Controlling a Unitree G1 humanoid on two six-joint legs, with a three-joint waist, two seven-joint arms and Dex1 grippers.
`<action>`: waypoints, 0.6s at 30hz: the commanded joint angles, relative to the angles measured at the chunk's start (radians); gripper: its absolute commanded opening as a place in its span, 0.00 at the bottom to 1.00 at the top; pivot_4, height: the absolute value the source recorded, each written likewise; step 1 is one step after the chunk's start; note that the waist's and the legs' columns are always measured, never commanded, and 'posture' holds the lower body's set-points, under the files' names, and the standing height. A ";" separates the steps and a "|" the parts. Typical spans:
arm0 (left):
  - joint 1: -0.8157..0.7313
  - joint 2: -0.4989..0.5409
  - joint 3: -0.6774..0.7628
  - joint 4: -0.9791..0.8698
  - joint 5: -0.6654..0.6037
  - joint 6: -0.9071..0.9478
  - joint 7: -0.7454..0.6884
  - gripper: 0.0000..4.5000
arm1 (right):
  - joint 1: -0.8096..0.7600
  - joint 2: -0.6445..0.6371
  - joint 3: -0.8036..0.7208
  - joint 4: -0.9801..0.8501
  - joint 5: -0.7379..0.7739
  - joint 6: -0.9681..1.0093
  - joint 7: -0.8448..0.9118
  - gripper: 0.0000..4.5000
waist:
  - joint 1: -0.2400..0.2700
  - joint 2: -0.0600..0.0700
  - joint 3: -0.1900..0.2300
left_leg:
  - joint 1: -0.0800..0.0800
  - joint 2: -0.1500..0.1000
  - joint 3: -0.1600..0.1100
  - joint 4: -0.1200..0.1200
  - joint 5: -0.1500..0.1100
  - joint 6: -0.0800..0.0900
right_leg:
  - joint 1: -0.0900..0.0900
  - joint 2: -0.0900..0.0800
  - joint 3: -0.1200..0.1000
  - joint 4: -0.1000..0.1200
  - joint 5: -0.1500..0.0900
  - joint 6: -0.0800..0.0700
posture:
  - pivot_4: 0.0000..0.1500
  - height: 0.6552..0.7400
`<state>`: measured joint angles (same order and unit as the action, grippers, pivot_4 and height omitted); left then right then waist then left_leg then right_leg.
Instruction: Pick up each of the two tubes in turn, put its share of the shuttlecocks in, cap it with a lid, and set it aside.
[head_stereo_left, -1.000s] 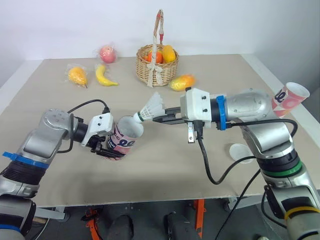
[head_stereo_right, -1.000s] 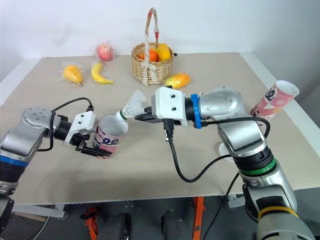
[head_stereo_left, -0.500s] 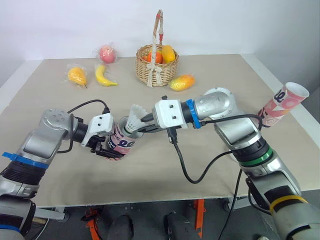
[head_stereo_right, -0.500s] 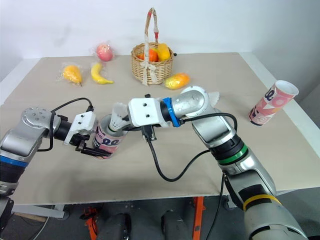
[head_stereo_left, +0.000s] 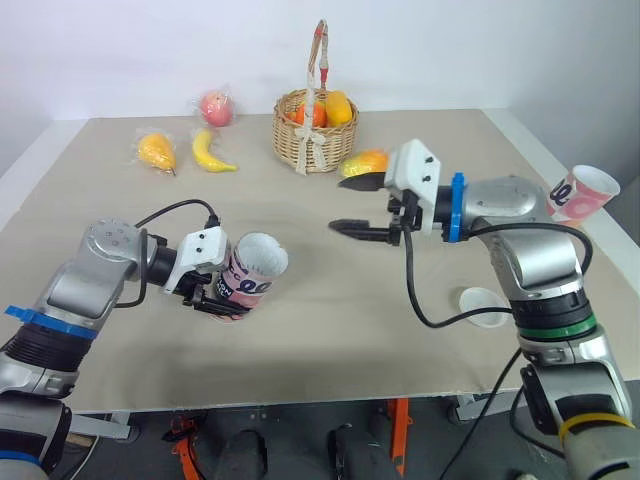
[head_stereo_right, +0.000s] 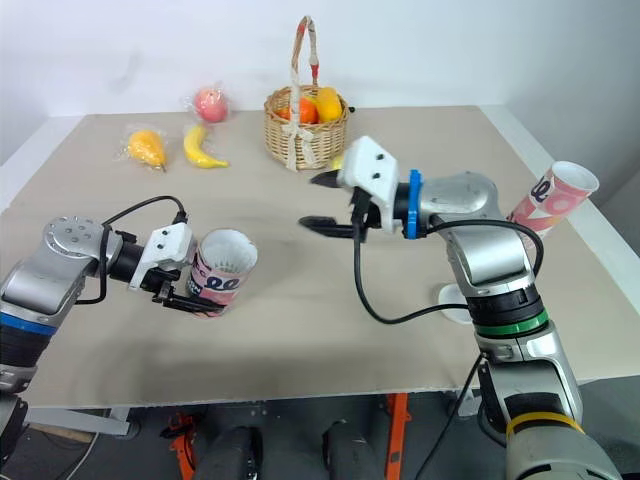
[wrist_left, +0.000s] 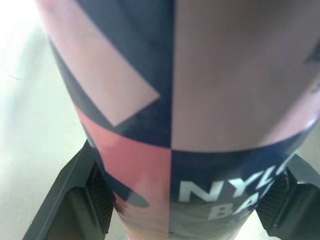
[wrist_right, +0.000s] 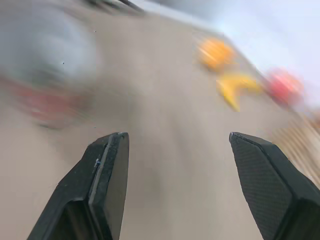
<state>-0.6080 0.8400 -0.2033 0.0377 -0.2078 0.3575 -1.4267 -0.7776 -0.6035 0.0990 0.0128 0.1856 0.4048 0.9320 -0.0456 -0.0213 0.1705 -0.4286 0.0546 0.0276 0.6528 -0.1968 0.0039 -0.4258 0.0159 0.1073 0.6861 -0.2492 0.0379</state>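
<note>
Beige table (head_stereo_left: 330, 340), job seemingly partway: the tube (head_stereo_left: 250, 280), tilted at near left, sits clamped in the left hand (head_stereo_left: 218, 300), mouth uncapped. Mid-table, the right hand (head_stereo_left: 338, 205) hovers wide open and empty. A white lid (head_stereo_left: 484, 305) lies near right; the second tube (head_stereo_left: 580, 195) waits at the right edge.

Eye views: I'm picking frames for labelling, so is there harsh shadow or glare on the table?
Left eye view: even light, no glare on the table; the basket and the banana cast only soft, faint shadows. Right eye view: the same.
</note>
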 joint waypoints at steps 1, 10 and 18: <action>0.015 0.007 0.008 -0.017 -0.009 0.010 0.003 0.71 | 0.040 0.009 -0.077 0.102 -0.086 0.036 -0.218 0.77 | 0.000 0.000 0.000 | 0.000 0.000 0.000 0.000 0.000 0.000 | 0.000 0.000 0.000 0.000 0.000 0.000 | 1.00 1.00; 0.051 0.015 0.023 -0.062 -0.013 0.027 0.023 0.71 | -0.005 0.052 -0.219 0.402 -0.121 -0.023 -0.514 0.77 | -0.003 0.000 0.000 | 0.000 -0.003 0.000 -0.002 0.000 0.000 | 0.000 -0.001 0.003 0.000 0.000 0.001 | 1.00 1.00; 0.057 0.013 0.025 -0.068 -0.014 0.026 0.036 0.71 | -0.121 0.079 -0.150 0.707 -0.185 -0.169 -0.512 0.77 | -0.008 0.000 0.000 | 0.001 -0.003 0.001 -0.002 0.000 0.000 | 0.000 -0.002 0.003 -0.001 0.000 0.003 | 1.00 1.00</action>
<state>-0.5603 0.8483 -0.1772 -0.0208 -0.2180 0.3786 -1.3930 -0.8537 -0.5211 -0.0532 0.6775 0.0173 0.2882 0.4277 -0.0536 -0.0210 0.1707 -0.4281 0.0511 0.0282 0.6508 -0.1969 0.0040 -0.4253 0.0142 0.1108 0.6855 -0.2489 0.0407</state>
